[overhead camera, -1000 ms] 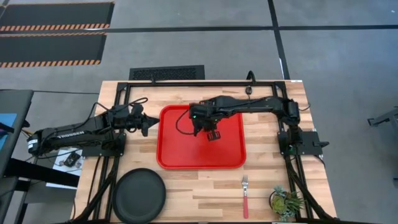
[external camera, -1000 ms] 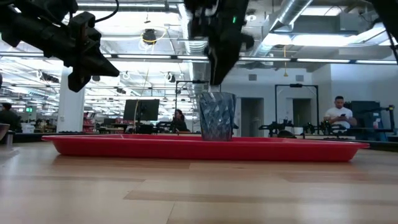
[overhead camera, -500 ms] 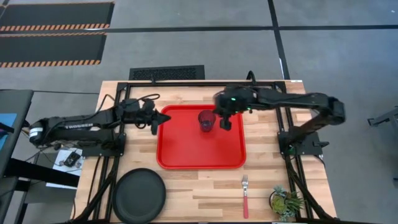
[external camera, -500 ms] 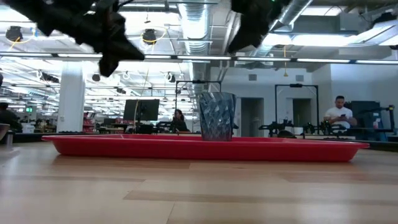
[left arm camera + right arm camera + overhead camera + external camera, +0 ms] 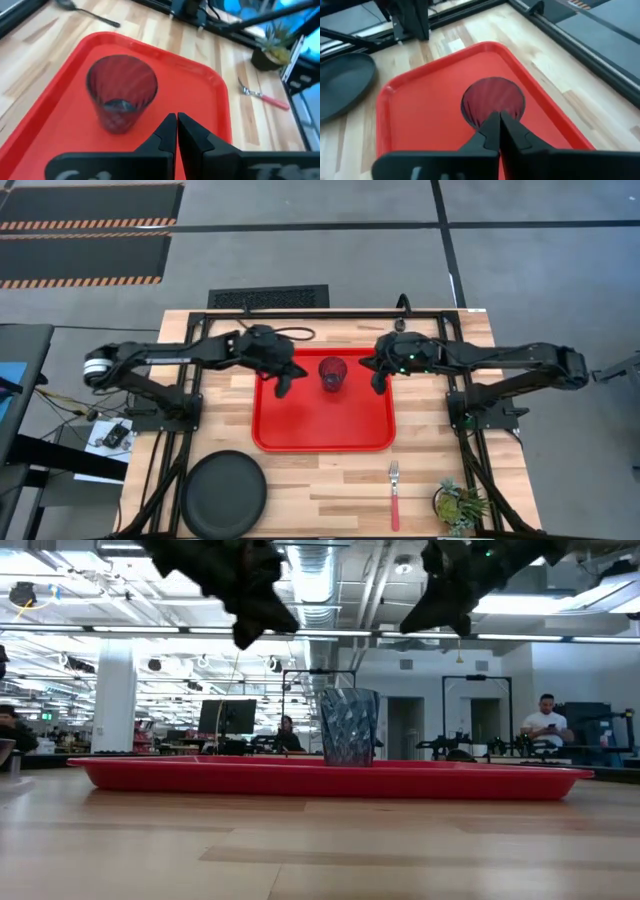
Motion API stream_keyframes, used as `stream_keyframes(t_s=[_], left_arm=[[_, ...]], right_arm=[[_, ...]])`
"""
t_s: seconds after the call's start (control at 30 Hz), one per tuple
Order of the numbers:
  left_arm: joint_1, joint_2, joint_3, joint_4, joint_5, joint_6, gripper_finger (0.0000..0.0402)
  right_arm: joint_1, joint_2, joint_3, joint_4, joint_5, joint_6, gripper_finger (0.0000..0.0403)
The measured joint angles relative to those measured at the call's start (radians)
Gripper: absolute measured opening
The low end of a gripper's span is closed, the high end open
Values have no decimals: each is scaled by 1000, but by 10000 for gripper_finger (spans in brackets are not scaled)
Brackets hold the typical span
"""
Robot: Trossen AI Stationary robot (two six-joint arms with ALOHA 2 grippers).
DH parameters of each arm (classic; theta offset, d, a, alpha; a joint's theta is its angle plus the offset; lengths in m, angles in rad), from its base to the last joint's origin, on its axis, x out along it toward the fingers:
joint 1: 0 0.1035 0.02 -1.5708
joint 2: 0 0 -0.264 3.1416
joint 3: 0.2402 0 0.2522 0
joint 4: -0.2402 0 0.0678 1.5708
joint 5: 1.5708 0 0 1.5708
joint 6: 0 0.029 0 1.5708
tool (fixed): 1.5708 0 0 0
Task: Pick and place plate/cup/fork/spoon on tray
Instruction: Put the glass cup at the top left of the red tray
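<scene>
The dark see-through cup (image 5: 333,373) stands upright on its base on the far part of the red tray (image 5: 300,430), touched by nothing. My left gripper (image 5: 282,387) hangs shut above the tray's left part, left of the cup (image 5: 121,100). My right gripper (image 5: 377,385) hangs shut above the tray's right part, right of the cup (image 5: 492,102). In the low view both hang well above the cup (image 5: 349,727). The black plate (image 5: 223,495) lies on the table at the near left. The red-handled fork (image 5: 394,498) lies near the front edge. The spoon (image 5: 85,12) lies on the wood beyond the tray.
A small potted plant (image 5: 460,505) stands at the near right corner. Black frame rails (image 5: 330,312) run along the far edge and down both sides of the table. Bare wood lies between the tray and the front edge.
My right gripper has risen from over the cup, drawn back toward the table's right edge and shut. My left gripper has swung toward the right, from beside the tray to over its left part. The cup has stayed standing on the tray.
</scene>
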Motion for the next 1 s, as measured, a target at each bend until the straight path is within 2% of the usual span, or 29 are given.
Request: stream_keyframes(t_s=[0.2,0.43,0.5,0.6,0.7,0.87,1.0], left_arm=[[-29,151,132,-10,-22,108,26],[-62,302,241,-38,-35,205,88],[-76,334,267,-52,-87,252,106],[-93,361,286,-71,-158,313,128],[-103,365,292,-86,-185,348,141],[-109,365,292,-120,-237,396,143],[-102,367,292,-127,-228,429,142]], right_arm=[[-6,-62,1,-25,17,-10,6],[-5,-95,1,-42,34,-11,18],[-5,-97,1,-41,35,-11,15],[-5,-96,1,-49,35,-11,10],[-5,-96,1,-50,35,-11,10],[-5,-96,1,-51,35,-11,18],[-5,-96,1,-51,35,-12,16]])
